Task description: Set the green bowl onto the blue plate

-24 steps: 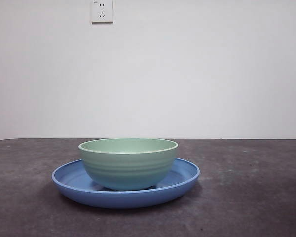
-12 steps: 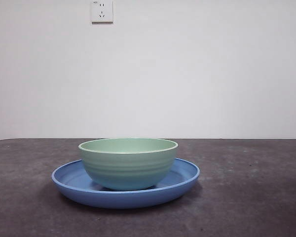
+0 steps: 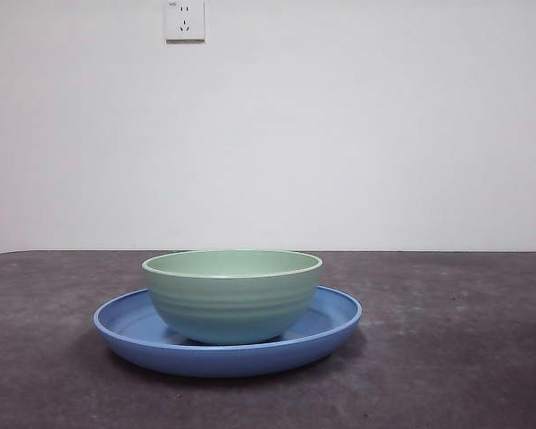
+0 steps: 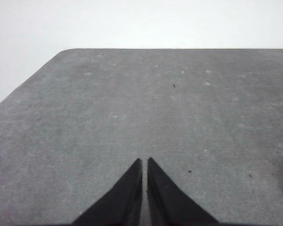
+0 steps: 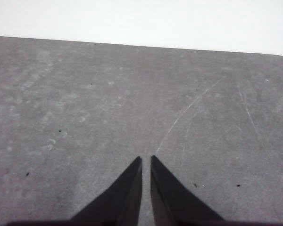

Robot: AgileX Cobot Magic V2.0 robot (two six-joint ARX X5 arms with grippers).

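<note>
The green bowl (image 3: 232, 295) stands upright inside the blue plate (image 3: 335, 322) in the front view, a little left of the table's middle. Neither arm shows in that view. In the left wrist view my left gripper (image 4: 145, 162) is shut with nothing in it, over bare table. My right gripper (image 5: 146, 160) is likewise shut and empty over bare table in the right wrist view. Bowl and plate appear in neither wrist view.
A dark grey table (image 3: 456, 357) runs to a white wall with a socket (image 3: 185, 20) high up. The left wrist view shows a rounded table corner (image 4: 66, 52); the right wrist view shows the table's far edge (image 5: 278, 55).
</note>
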